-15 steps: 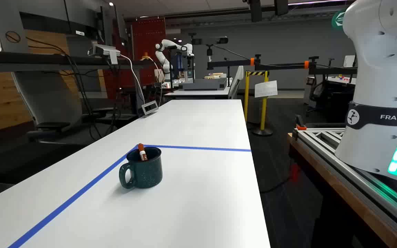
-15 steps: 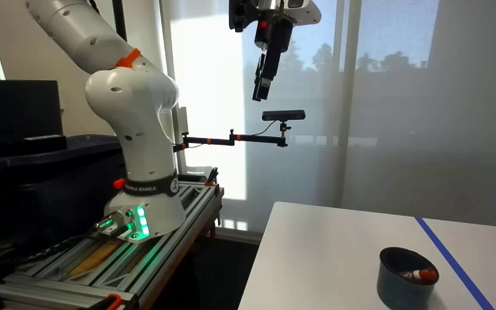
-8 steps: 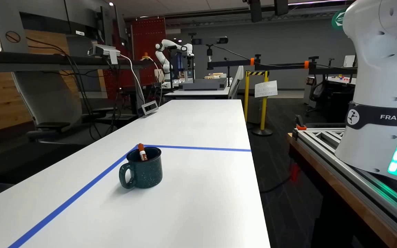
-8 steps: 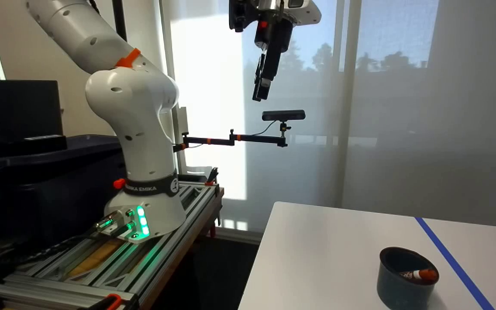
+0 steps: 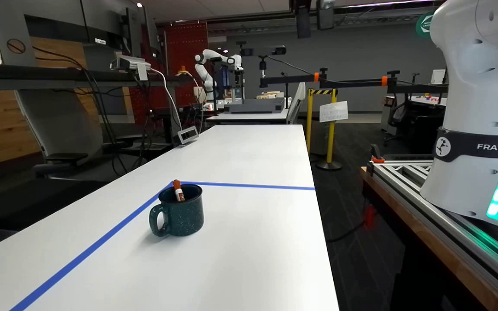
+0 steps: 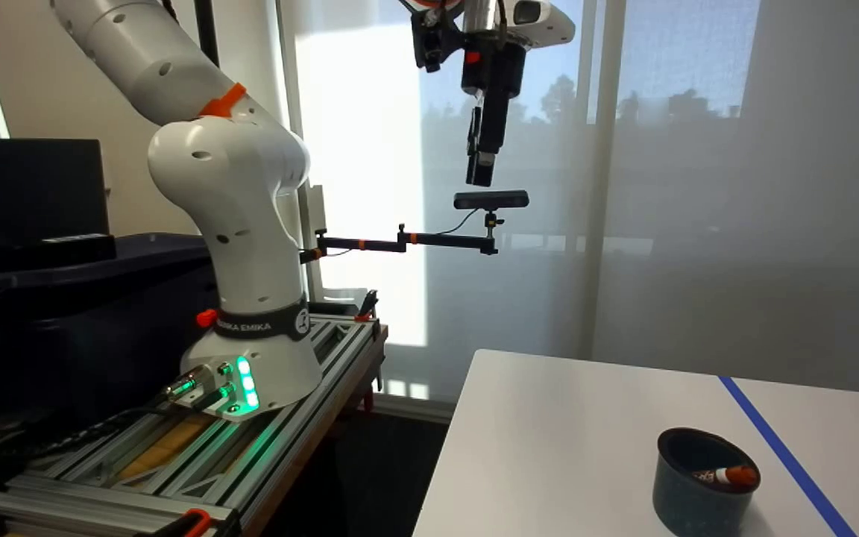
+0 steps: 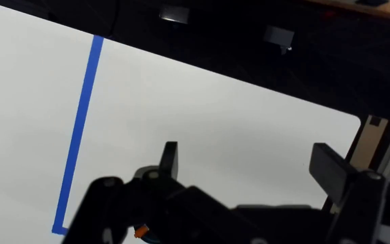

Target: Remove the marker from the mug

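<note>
While my gripper (image 7: 244, 161) hangs high over the white table (image 5: 249, 263), its two fingers (image 7: 330, 169) stand wide apart, nothing between them. The marker (image 6: 734, 476) sits inside the mug (image 5: 184, 218), tilted, orange end leaning up at the rim on the side away from my arm (image 6: 228, 179).

So what matters now is outward and down! In the wrist view only that orange end and a sliver of mug peek out low, past the finger nearer the blue tape (image 7: 81, 122), clear of the gap; in an exterior view the mug is well below me and farther from the base. I'd judge I must reach out toward the taped corner, drop, and pinch across the slanting axis.

Mine is the nearer arm; the background arm (image 5: 206, 77) is well apart. Count them: one marker, one mug, one gripper, two tape strips, two arms.
</note>
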Controlling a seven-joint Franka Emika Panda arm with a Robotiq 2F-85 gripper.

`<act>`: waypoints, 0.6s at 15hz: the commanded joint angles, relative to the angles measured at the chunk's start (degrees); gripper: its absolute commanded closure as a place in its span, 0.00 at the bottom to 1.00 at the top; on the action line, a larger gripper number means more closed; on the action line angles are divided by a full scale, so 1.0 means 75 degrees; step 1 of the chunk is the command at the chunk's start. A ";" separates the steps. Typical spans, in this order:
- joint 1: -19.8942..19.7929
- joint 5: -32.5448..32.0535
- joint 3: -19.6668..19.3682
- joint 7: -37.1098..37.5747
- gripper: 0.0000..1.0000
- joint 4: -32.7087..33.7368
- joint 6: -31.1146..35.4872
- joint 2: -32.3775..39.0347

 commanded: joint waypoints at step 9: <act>-0.0467 0.1084 -0.0045 0.2158 0.00 -0.0068 0.4524 0.2590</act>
